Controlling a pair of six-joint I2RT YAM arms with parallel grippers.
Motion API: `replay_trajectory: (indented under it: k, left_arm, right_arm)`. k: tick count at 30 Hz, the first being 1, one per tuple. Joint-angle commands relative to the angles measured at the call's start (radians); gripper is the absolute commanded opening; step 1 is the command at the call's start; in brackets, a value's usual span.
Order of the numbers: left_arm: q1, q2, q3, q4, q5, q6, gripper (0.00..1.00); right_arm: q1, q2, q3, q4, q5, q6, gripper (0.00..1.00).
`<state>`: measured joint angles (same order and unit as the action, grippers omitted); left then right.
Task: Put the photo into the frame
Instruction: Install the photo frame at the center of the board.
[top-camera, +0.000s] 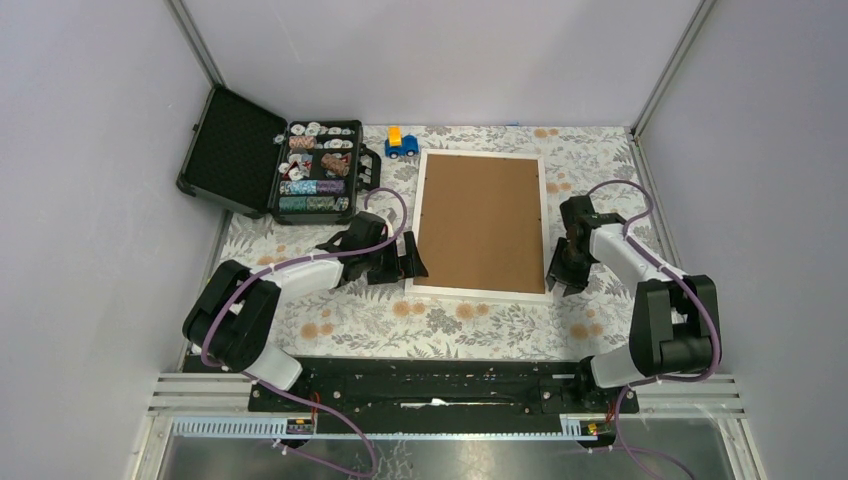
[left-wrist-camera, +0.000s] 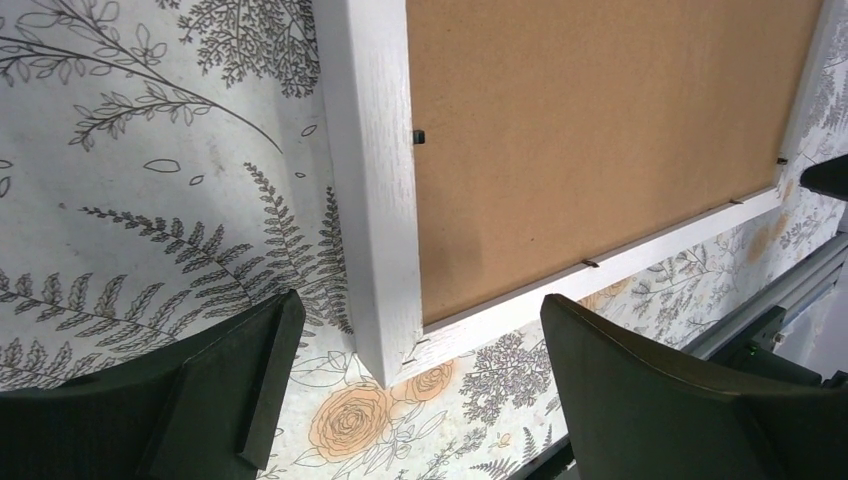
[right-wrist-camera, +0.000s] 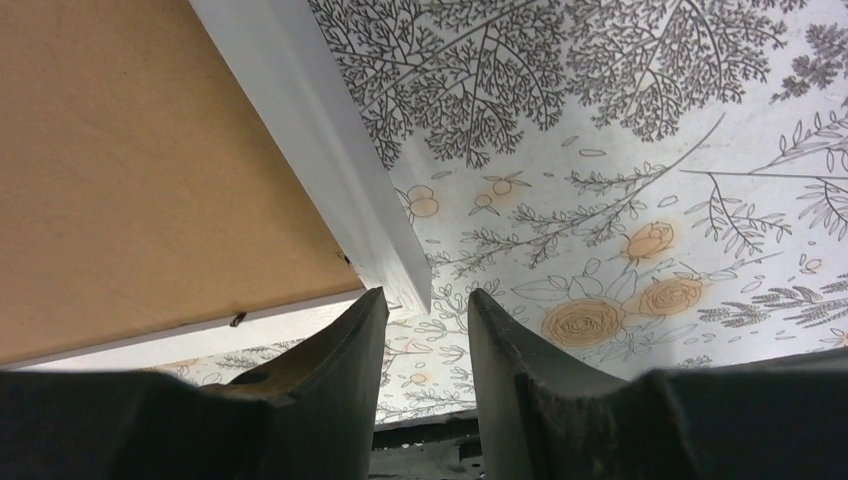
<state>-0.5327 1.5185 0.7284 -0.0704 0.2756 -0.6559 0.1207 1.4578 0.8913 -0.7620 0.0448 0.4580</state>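
The frame (top-camera: 482, 220) lies face down in the middle of the floral tablecloth, brown back up inside its white moulding (left-wrist-camera: 370, 200). The photo is hidden; only the brown back shows. My left gripper (top-camera: 410, 265) hovers at the frame's near-left corner (left-wrist-camera: 395, 360), open wide (left-wrist-camera: 418, 320), one finger on each side of the corner and neither touching it. My right gripper (top-camera: 562, 280) is at the near-right corner (right-wrist-camera: 405, 285). Its fingers stand close together (right-wrist-camera: 428, 300) with the frame's white corner showing in the narrow gap, and the left fingertip (right-wrist-camera: 370, 310) sits right by the moulding.
An open black case (top-camera: 232, 150) of small sorted items (top-camera: 318, 170) stands at the back left. A small blue and yellow toy car (top-camera: 401, 143) sits just left of the frame's back-left corner. The black mounting rail (top-camera: 430, 385) runs along the near edge, and walls close both sides.
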Motion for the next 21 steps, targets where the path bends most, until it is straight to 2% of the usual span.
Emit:
replay_trajectory:
  k: [1, 11, 21]
  left_arm:
    - [-0.001, -0.004, -0.005, 0.064, 0.039, -0.012, 0.98]
    - [-0.014, -0.004, -0.008, 0.066, 0.037, -0.02, 0.98]
    - [-0.058, 0.016, -0.005, 0.094, 0.05, -0.051, 0.98]
  right_arm:
    - [0.008, 0.032, 0.006, 0.047, 0.021, -0.001, 0.43]
    - [0.023, 0.088, 0.012, 0.095, -0.01, -0.029, 0.42]
    - [0.146, 0.167, 0.015, 0.148, -0.022, 0.024, 0.41]
